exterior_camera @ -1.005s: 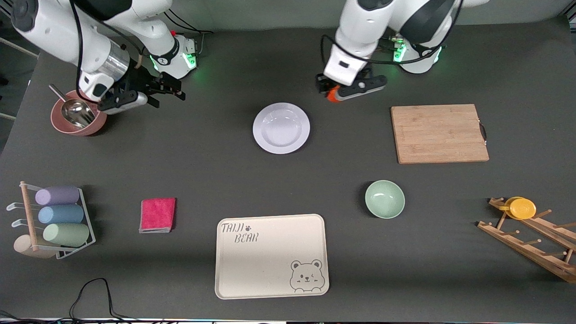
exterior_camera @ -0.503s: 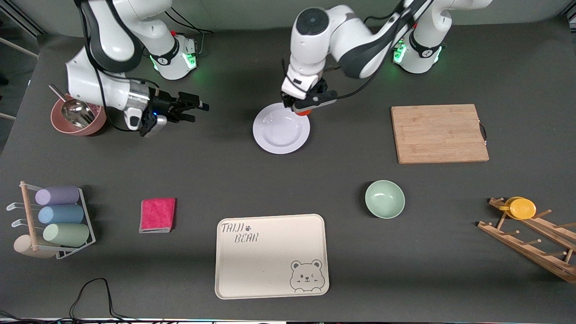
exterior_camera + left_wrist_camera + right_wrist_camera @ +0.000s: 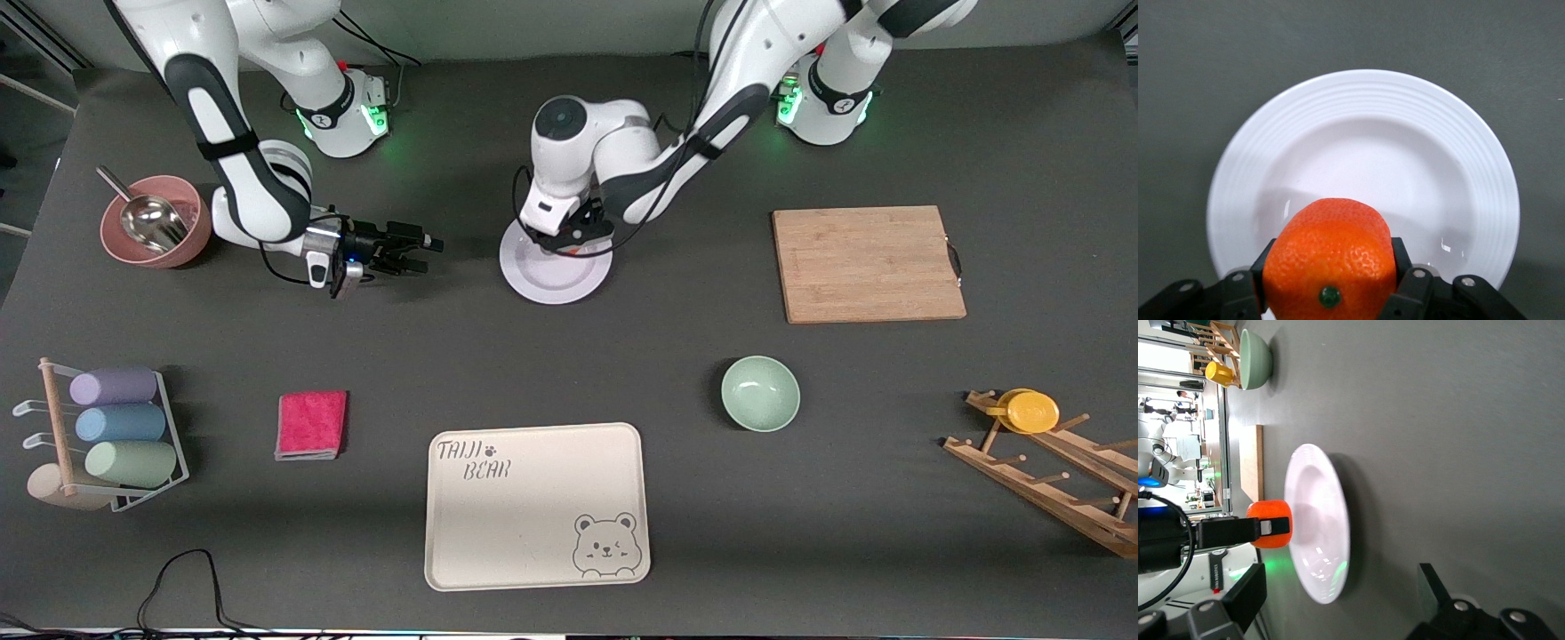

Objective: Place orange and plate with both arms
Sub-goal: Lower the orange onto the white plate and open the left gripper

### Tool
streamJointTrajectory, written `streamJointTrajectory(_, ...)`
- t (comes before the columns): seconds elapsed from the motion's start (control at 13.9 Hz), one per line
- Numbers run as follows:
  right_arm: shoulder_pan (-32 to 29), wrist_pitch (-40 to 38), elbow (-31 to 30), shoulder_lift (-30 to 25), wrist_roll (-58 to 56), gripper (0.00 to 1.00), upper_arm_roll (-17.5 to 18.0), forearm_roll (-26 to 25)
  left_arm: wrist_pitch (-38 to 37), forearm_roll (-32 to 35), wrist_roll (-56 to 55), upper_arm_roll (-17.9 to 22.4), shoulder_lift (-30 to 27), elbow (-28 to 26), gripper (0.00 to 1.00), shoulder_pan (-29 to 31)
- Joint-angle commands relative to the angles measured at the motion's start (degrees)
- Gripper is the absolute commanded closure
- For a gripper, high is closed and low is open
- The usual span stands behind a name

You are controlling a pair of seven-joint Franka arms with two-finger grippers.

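Observation:
The white plate [image 3: 551, 277] lies on the dark table mat. My left gripper [image 3: 569, 242] is shut on the orange [image 3: 579, 252] and holds it low over the plate's inner part. In the left wrist view the orange [image 3: 1330, 260] sits between the black fingers above the plate [image 3: 1365, 90]. My right gripper [image 3: 420, 252] is open and empty, low by the table beside the plate toward the right arm's end. The right wrist view shows the plate [image 3: 1321, 513] edge-on between its spread fingers [image 3: 1238, 600], with the orange [image 3: 1270, 523] over it.
A wooden cutting board [image 3: 867, 264] lies toward the left arm's end. A mint bowl [image 3: 760, 393], cream bear tray [image 3: 536, 505] and pink cloth [image 3: 311, 424] lie nearer the camera. A pink bowl with a scoop [image 3: 156, 222] stands beside the right arm.
My left arm has carried the orange from high up beside the plate to low over its inner part. My right gripper has come down and a little toward the plate.

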Motion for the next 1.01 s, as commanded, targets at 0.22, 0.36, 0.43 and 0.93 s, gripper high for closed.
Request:
streamJointTrajectory(0.22, 0.60, -3.72, 1.22, 6.35, -9.33, 0.00, -0.12, 6.20, -1.01, 1.77, -1.23, 4.51, 2.22, 4.18, 0.00, -5.80)
streamJointTrajectory(0.36, 0.51, -4.43, 1.22, 7.40, -10.65, 0.00, -0.13, 6.29, -1.88, 1.86, -1.23, 4.60, 1.61, 4.18, 0.00, -5.45)
streamJointTrajectory(0.43, 0.51, -5.04, 1.31, 8.20, -11.44, 0.00, -0.04, 6.55, -2.15, 1.77, -0.80, 4.51, 1.43, 4.18, 0.00, -5.01)
streamJointTrajectory(0.93, 0.51, -5.84, 1.31, 9.26, -12.68, 0.49, -0.13, 7.52, -13.99, -6.38, 12.18, -5.84, -7.17, 4.10, 0.00, 13.41)
